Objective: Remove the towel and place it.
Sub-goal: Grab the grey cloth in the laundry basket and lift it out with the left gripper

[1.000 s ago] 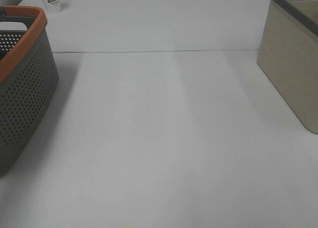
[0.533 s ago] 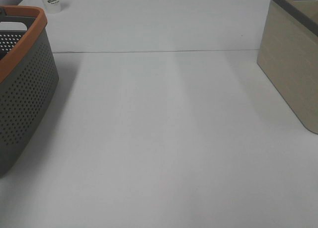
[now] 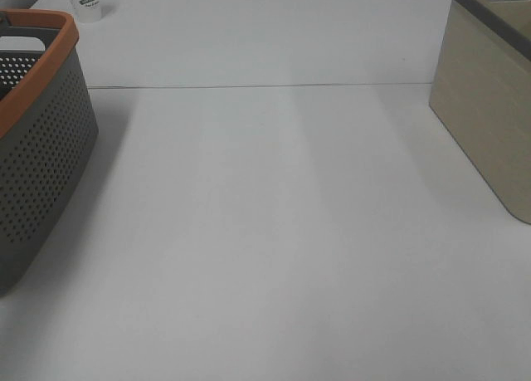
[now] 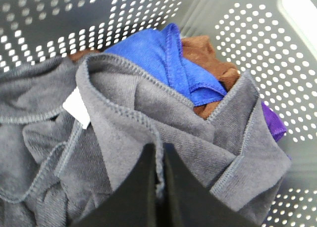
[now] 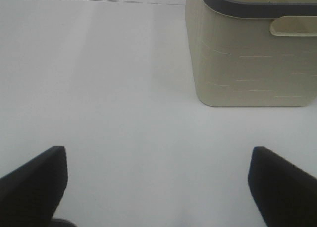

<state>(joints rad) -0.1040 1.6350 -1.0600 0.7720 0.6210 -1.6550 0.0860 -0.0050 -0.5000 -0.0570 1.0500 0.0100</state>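
Note:
The charcoal-grey plush towel (image 4: 124, 138) lies crumpled inside the perforated grey basket (image 4: 257, 49), its small white tag (image 4: 78, 107) showing. My left gripper (image 4: 159, 180) is shut on a stitched fold of the towel. In the exterior high view the same basket (image 3: 37, 148), with an orange rim, stands at the left; its contents and both grippers are out of that view. My right gripper (image 5: 156, 180) is open and empty over the white table, short of the beige basket (image 5: 252, 54).
A blue cloth (image 4: 158, 59), a brown cloth (image 4: 208, 64) and a purple cloth (image 4: 275, 125) lie under the towel. The beige basket (image 3: 489, 107) stands at the right of the white table (image 3: 274, 232). A small white cup (image 3: 87, 1) stands at the far left.

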